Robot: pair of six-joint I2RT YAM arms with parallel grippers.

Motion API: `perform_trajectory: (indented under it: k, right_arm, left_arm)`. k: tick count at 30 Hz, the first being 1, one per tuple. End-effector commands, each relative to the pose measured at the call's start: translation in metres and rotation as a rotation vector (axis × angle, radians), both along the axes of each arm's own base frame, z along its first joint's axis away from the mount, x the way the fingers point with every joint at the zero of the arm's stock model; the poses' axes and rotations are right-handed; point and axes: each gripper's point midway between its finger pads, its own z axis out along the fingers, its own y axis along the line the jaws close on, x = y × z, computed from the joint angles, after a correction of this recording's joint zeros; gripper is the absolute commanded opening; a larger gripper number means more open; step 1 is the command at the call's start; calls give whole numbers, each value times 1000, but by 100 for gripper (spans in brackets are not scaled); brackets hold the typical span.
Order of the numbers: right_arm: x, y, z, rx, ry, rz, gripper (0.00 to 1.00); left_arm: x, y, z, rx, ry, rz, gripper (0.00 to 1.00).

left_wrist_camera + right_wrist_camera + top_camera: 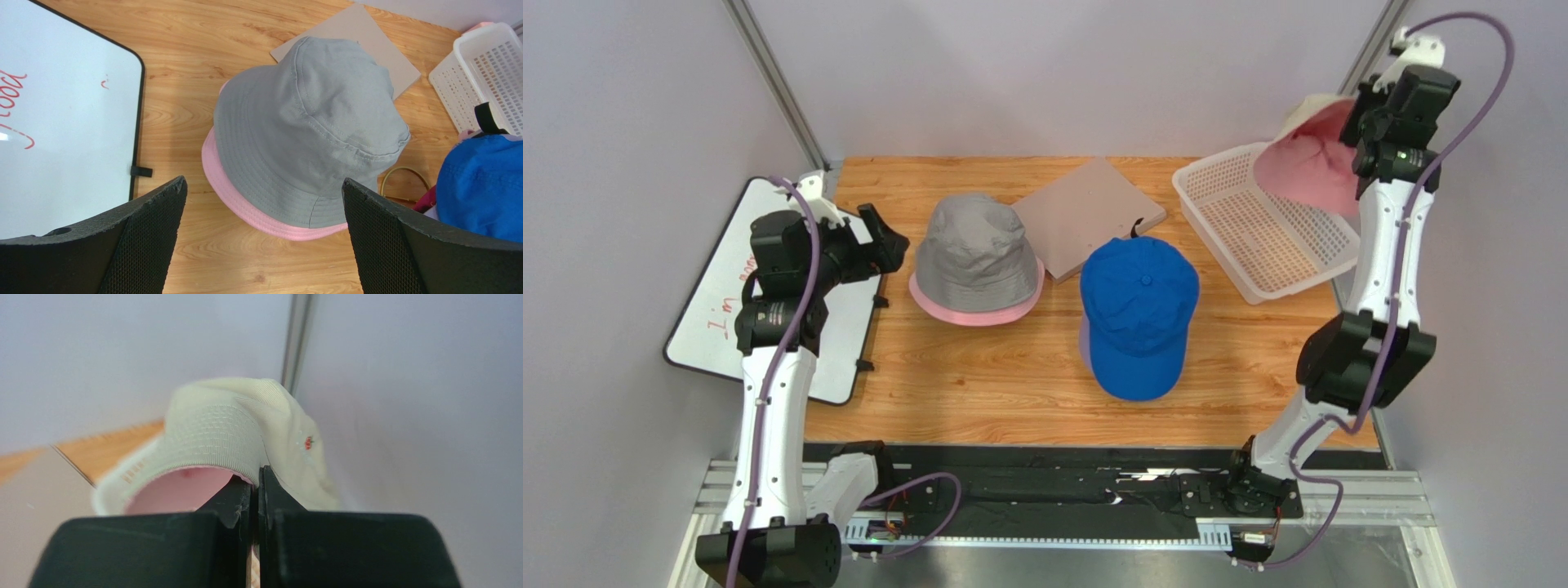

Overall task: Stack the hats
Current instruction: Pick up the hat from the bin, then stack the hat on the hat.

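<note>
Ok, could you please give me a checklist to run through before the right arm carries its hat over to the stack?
1. Right gripper shut on the brim of the cream, pink-lined hat: ok.
2. That hat raised above the white basket: ok.
3. Grey bucket hat sits squarely on the pink hat, ready to take another: ok.
4. Left gripper open and not touching that stack: ok.
5. Path past the blue cap free of the left arm: ok.
6. What lies under the blue cap: cannot tell.
</note>
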Motion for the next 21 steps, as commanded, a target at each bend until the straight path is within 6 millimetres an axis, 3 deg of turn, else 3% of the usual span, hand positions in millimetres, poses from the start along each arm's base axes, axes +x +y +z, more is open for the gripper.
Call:
perform_trajectory:
  k: [1,3,4,5,6,7,9,10,11,12,14,15,16,17,18,19,20,21]
  right_arm:
    - [-52,95,189,-177,-431,119,0]
    - [-64,116,214,-219,-502,92,0]
    - [-71,148,223,-235,-533,154,0]
    - [-74,167,230,-235,-556,174,0]
    - [-76,183,238,-234,-588,199,0]
    - [-82,213,245,-233,-613,255,0]
    - [-86,244,254,-229,-652,300,0]
    - [-92,275,254,-214,-664,352,0]
    - [-90,292,254,-241,-670,377,0]
    - [-96,326,251,-234,-675,437,0]
    - [-91,354,242,-251,-659,444,0]
    - [-98,381,240,-234,-661,484,0]
    - [-99,391,240,-221,-659,473,0]
    - [-92,409,228,-230,-636,491,0]
    - [-99,436,224,-223,-632,525,0]
    - [-99,443,219,-227,-613,501,0]
    - [-104,449,229,-232,-628,498,0]
    - [-103,480,211,-249,-597,527,0]
  left_arm:
    - [-4,-10,49,60,-139,-27,100]
    - [-9,-21,66,65,-173,-59,100]
    - [-14,-36,73,64,-185,-105,100]
    - [-18,-44,77,56,-181,-132,100]
    - [-25,-57,98,22,-221,-186,100]
    - [-33,-72,107,-7,-234,-245,100]
    - [-51,-96,135,-90,-284,-360,100]
    - [-62,-108,145,-126,-301,-413,100]
    - [-68,-115,159,-160,-342,-449,100]
    - [-80,-126,166,-239,-330,-506,100]
    - [-92,-134,182,-326,-372,-558,100]
    - [-102,-141,187,-415,-342,-594,100]
    - [-109,-144,201,-452,-387,-627,100]
    - [-111,-147,199,-488,-370,-643,100]
    - [-118,-150,203,-543,-347,-666,100]
    - [-125,-150,210,-561,-373,-681,100]
    - [-126,-151,209,-577,-364,-681,100]
    - [-130,-151,212,-602,-364,-681,100]
